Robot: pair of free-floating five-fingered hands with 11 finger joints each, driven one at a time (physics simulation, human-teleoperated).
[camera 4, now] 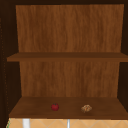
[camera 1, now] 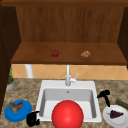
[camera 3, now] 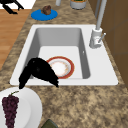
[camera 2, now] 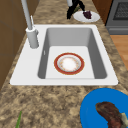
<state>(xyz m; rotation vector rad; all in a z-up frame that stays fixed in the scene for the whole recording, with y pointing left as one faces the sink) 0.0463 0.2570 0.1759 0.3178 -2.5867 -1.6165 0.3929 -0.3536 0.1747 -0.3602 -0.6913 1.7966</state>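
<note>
My right hand [camera 1: 104, 95] hangs in the air over the tabletop [camera 1: 27, 91] just off the sink's [camera 1: 93, 86] right rim, above the far edge of the white plate [camera 1: 110, 119] that carries a bunch of dark grapes [camera 1: 115, 114]. Its fingers droop loose and relaxed, holding nothing; in the right side view they point down toward the sink's near rim, beside the red-rimmed bowl [camera 3: 68, 67] that lies on the basin floor. My left hand [camera 1: 33, 119] floats at the sink's front left corner, just beside the blue plate [camera 1: 23, 111] with a brown piece of food [camera 1: 15, 106] on it. I cannot tell whether its fingers are curled or straight. A dark green thing [camera 1: 121, 103] lies at the tabletop's right edge behind the white plate. The faucet [camera 1: 68, 76] stands at the back rim of the sink. On the lower shelf [camera 4: 37, 108] above, a red apple [camera 4: 55, 107] sits left of a small tan lump [camera 4: 86, 108].
</note>
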